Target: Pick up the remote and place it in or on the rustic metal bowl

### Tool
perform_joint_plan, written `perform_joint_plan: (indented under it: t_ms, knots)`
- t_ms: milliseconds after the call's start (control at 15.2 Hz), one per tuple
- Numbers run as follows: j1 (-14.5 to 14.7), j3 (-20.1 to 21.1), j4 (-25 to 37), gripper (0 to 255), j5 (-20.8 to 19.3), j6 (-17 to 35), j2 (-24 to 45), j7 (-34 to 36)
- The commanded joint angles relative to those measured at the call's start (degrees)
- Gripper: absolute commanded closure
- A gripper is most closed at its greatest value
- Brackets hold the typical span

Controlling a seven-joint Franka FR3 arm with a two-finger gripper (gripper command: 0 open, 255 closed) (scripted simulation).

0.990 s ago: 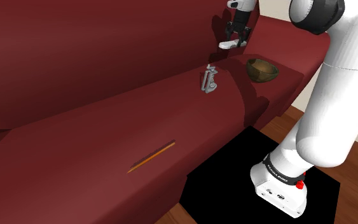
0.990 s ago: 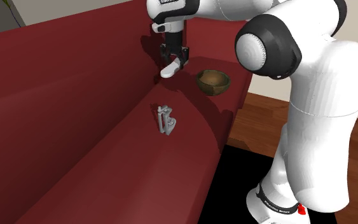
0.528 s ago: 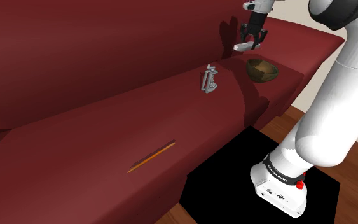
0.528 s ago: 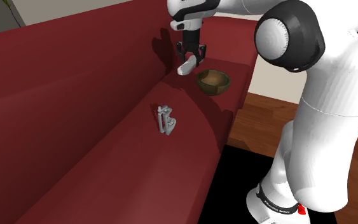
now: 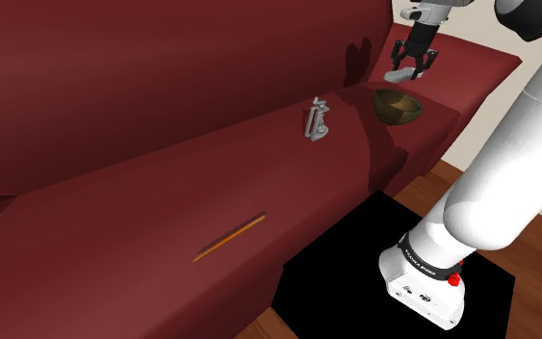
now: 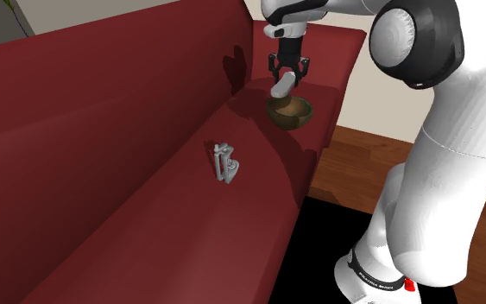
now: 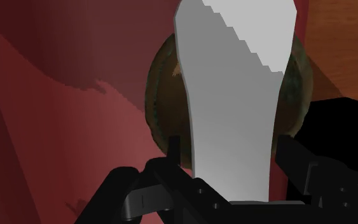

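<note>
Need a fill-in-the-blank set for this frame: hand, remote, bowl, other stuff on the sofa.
1. The black two-finger hand is ____ on the pale grey flat remote.
2. The remote hangs ____ the brown round bowl.
3. On the dark red sofa, the thin orange stick lies ____ from the bowl than the small grey metal object does.
Missing words: shut; above; farther

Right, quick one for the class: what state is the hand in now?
Hand: closed on the grey remote, held above the brown bowl.
</note>
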Motion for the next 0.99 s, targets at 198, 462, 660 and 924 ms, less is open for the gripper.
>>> perform_joint_plan:
  t_ms: [198,462,660,924]
  knots:
    - [-1.0,-0.8,-2.3,255,-0.3,2.0,-0.4,-2.0]
    - [-1.1,-0.7,-4.8,255,0.4,5.0,0.4,-2.4]
    - [-1.3,-0.6,-6.5,255,1.0,7.2,1.1,-2.8]
    - [-1.6,-0.4,-8.8,255,2.2,10.2,2.4,-3.6]
